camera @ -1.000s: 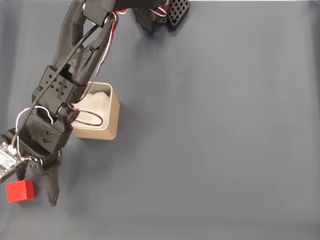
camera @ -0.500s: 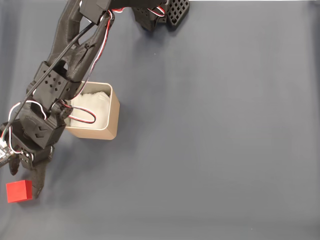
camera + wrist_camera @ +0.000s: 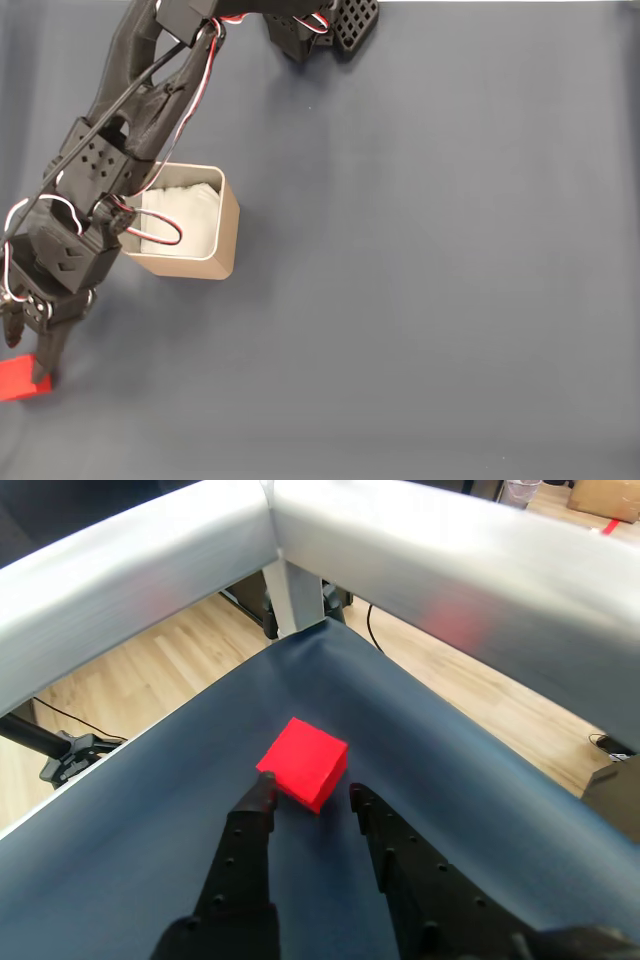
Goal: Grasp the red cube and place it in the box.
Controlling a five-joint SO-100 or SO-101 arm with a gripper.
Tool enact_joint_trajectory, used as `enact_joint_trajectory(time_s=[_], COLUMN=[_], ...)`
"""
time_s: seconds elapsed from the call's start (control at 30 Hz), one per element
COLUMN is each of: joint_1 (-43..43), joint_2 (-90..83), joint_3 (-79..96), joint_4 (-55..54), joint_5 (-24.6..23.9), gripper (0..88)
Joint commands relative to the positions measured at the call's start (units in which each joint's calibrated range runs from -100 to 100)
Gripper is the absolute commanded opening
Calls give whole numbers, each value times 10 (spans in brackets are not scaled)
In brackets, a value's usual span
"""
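1. Risk: the red cube (image 3: 303,763) sits at the tips of the gripper (image 3: 308,794), not between them. In the wrist view the left fingertip (image 3: 262,785) touches or nearly touches the cube's near-left corner. If the jaws close from here, I'd expect them to pinch only the near edge, so the cube could squirt fwd or twist out.
2. Risk: the cube is near the corner of the blue-grey table cover (image 3: 420,750); wood floor (image 3: 150,670) shows just beyond it. Any push fwd could shove it toward the edge, maybe off.
3. Risk: in the fixed view the cube (image 3: 14,378) is at the left frame edge, partly cut off, w/ a finger (image 3: 47,352) over its right side. Arm looks well stretched out, so reach margin may be thin.
4. Claw state: jaws parted moderately, gap looks a bit wider than one cube face; holding nothing.
5. Cube vs claw: just ahead of the tips, roughly centred on the gap, rotated so a corner edge faces the claw, flat on the cover.
6. Box (image 3: 223,243): well apart from cube, up-right of it in the fixed view, white padding inside, partly hidden by the arm (image 3: 110,170). No cube in what shows of it.
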State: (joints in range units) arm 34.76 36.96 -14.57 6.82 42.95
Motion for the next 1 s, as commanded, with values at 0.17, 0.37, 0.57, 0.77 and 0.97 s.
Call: enact_joint_trajectory(time_s=[0.17, 0.37, 0.57, 0.77, 0.97], joint_1=[6, 6, 6, 4, -2], joint_2=[-32, -32, -33, -41, -45], joint_3=[-40, -42, -41, -32, -23], joint_4=[-11, -11, -13, -11, -7], joint_5=[-2, -2, -2, -5, 2], gripper=[121, 120, 186, 249, 308])
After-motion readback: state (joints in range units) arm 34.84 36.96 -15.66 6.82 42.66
